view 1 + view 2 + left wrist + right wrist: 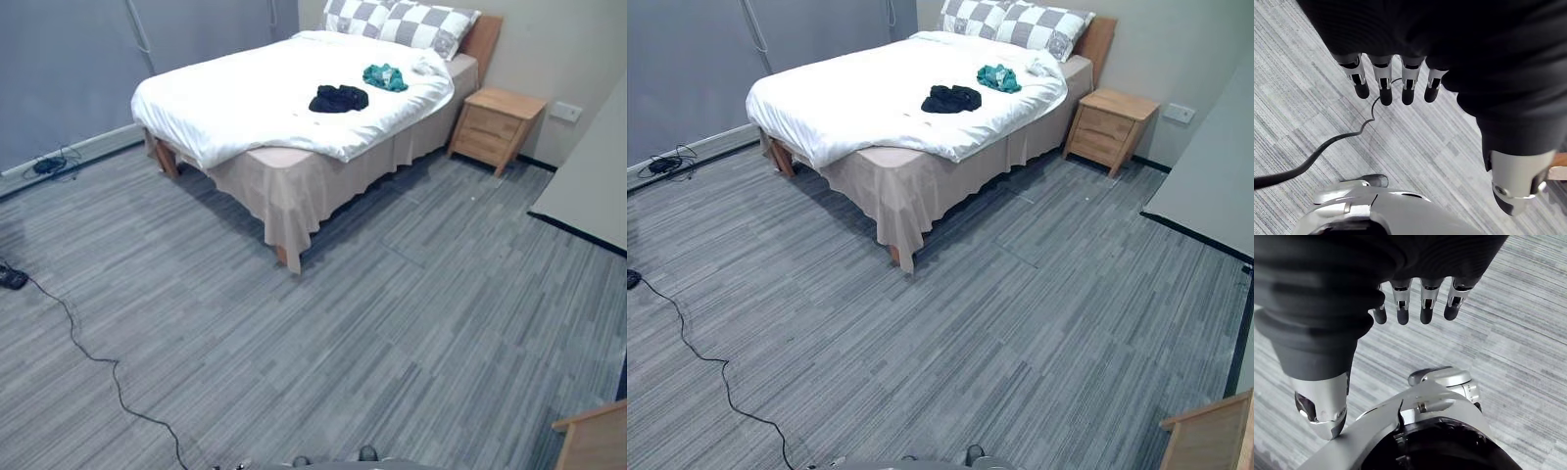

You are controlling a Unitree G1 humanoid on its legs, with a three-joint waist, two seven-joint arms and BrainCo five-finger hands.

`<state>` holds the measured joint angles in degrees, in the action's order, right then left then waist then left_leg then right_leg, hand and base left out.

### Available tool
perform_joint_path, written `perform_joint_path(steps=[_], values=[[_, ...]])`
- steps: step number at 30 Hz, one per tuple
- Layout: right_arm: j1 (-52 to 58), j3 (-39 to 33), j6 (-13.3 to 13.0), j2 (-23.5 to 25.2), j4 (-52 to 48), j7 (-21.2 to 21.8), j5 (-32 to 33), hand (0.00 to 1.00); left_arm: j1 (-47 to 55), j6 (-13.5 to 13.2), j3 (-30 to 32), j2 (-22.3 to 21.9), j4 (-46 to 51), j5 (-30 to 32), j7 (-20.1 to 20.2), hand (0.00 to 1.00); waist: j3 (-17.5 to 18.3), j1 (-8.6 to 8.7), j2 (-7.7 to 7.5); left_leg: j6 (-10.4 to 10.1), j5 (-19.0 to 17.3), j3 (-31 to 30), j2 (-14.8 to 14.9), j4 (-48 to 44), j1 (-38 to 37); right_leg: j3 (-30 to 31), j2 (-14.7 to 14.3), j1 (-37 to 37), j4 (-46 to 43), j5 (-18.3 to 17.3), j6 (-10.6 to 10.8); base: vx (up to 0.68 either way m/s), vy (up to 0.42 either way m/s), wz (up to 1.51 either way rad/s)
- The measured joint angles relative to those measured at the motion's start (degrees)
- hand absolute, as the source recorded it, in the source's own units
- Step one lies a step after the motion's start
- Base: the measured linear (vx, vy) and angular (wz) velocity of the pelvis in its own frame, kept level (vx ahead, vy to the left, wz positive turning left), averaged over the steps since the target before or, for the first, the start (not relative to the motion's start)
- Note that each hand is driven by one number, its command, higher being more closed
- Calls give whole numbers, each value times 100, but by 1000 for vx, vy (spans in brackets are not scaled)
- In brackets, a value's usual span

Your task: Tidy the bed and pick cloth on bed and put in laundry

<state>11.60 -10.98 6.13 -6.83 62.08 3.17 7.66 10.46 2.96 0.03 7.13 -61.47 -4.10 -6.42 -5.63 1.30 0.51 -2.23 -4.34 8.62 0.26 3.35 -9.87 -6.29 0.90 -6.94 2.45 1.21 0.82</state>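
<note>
White duvet point(245, 93) covers the bed point(294, 191) at the far side of the room, with a beige skirt hanging below it at the near corner. Black cloth point(339, 98) lies bunched on the duvet around mid-bed. Teal cloth point(385, 76) lies crumpled just beyond it, nearer the checked pillows point(402, 22), and the two are close but apart. A small pale crumpled piece point(424, 66) sits beside the pillows; what it is, cannot tell. Wooden nightstand point(495, 125) stands just beside the head of the bed. Grey striped carpet point(392, 323) runs between robot and bed. Left hand point(1382, 85) hangs over the carpet, fingers straight and relaxed, holding nothing. Right hand point(1400, 306) hangs likewise, fingers loose, empty.
</note>
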Motion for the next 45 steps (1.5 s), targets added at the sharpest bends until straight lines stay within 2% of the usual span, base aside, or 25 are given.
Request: perform_joint_path(steps=[3,5,10,16,29,30,31,32,33,34,35,36,37,38,39,40,41,42,43,44,45], values=[[1,3,-14,-3,4,67,-37,0,-32,-45,-4,4,0,-3,9,0,1,13,-6,-15,159,1,35,77,-47,-37,-41,-104,125,7,1,125,-4,5],[-43,6,-18,15,73,68,-50,0,-48,-75,-9,38,0,-10,37,0,-4,15,-34,109,292,17,59,94,-164,-85,-82,-196,174,49,-59,168,3,0],[-215,13,-6,62,169,76,-51,0,-133,-72,-15,109,0,-16,21,0,-162,-1,-119,103,289,21,52,94,-286,-139,-81,-388,280,46,-54,60,-1,0],[-261,8,-3,31,164,82,-50,0,-157,-71,-46,85,1,1,22,0,-219,1,-55,85,276,28,67,89,-313,-137,-80,-411,261,5,3,-36,-17,1],[-236,4,30,21,162,82,-49,0,-145,-80,-127,88,-19,20,27,0,-313,-37,-42,101,179,259,124,154,-246,1,-129,-247,235,-46,-20,-72,-19,-9],[-244,4,45,18,158,81,-46,0,-153,-85,-151,92,-19,20,28,0,-312,-37,-44,89,136,260,127,103,-190,-2,-119,-122,49,-119,-38,37,20,-9],[-283,-2,59,18,124,73,9,0,-172,-98,-183,108,-11,18,38,0,-294,-35,-87,132,25,260,120,-86,7,-15,-53,336,-621,-479,90,41,49,-5],[-307,-6,82,34,24,67,84,0,-211,-96,-215,161,-7,12,59,0,-320,-12,-105,244,-79,236,88,-348,153,-72,93,828,-1562,-878,452,87,29,-6],[-334,-26,111,7,-52,62,122,0,-257,-96,-218,169,-1,1,84,0,-396,3,-119,255,-172,237,66,-456,235,-75,201,1065,-2170,-1007,615,63,4,3],[-447,-46,121,38,-109,60,217,0,-344,-93,-222,218,-12,-33,113,0,-633,3,-180,288,-306,238,47,-721,301,-91,389,1676,-3521,-963,570,58,-28,11],[-514,-50,131,60,-124,61,288,0,-378,-93,-226,257,-21,-50,122,0,-748,44,-232,326,-371,224,50,-862,256,-124,491,2003,-4184,-873,486,89,-29,19],[-554,-108,149,102,-77,63,335,0,-423,-87,-224,301,-34,-75,131,0,-922,76,-251,361,-508,207,70,-1069,162,-144,599,2286,-4889,-968,368,193,-45,21],[-543,-175,152,137,-29,63,354,0,-424,-77,-222,317,-35,-84,134,0,-972,77,-281,335,-656,161,137,-1208,27,-143,612,2324,-4949,-1167,384,228,-67,18],[-520,-207,153,148,-19,64,354,0,-422,-74,-223,314,-34,-82,133,0,-971,83,-274,312,-717,131,191,-1248,-14,-146,591,2302,-4748,-1199,396,305,-150,24],[-517,-229,148,142,-31,66,358,0,-469,-69,-221,311,-32,-79,136,0,-992,108,-233,203,-883,58,355,-1338,-66,-151,502,2308,-3801,-1207,405,214,-122,19],[-524,-229,147,128,-35,66,377,0,-515,-62,-222,304,-32,-75,137,0,-1023,106,-200,143,-942,27,439,-1371,-55,-170,441,2307,-3273,-1108,352,382,-220,17],[-577,-216,146,106,-34,66,476,0,-614,-32,-224,303,-27,-68,140,0,-1077,103,-164,4,-1047,0,597,-1396,-45,-155,348,2307,-1993,-683,336,221,-123,7],[-580,-208,148,107,-31,60,527,0,-655,-4,-224,317,-27,-60,140,0,-1090,103,-177,-74,-1104,-12,643,-1401,-45,-130,344,2306,-1400,-419,395,476,-300,4],[-581,-198,162,138,-16,64,557,0,-725,48,-224,367,-26,-33,138,0,-1160,101,-252,-218,-1272,-25,678,-1463,-68,-107,444,2345,-743,-189,483,425,-328,4],[-560,-229,194,184,22,65,599,0,-775,81,-221,407,-37,-33,135,0,-1256,116,-305,-386,-1583,-54,718,-1579,-273,-84,616,2438,-829,33,496,529,-410,-1],[-563,-260,194,159,34,66,600,0,-789,87,-220,382,-36,-33,128,0,-1285,110,-272,-389,-1655,-58,760,-1589,-342,-118,576,2445,-951,244,450,501,-369,-5]])
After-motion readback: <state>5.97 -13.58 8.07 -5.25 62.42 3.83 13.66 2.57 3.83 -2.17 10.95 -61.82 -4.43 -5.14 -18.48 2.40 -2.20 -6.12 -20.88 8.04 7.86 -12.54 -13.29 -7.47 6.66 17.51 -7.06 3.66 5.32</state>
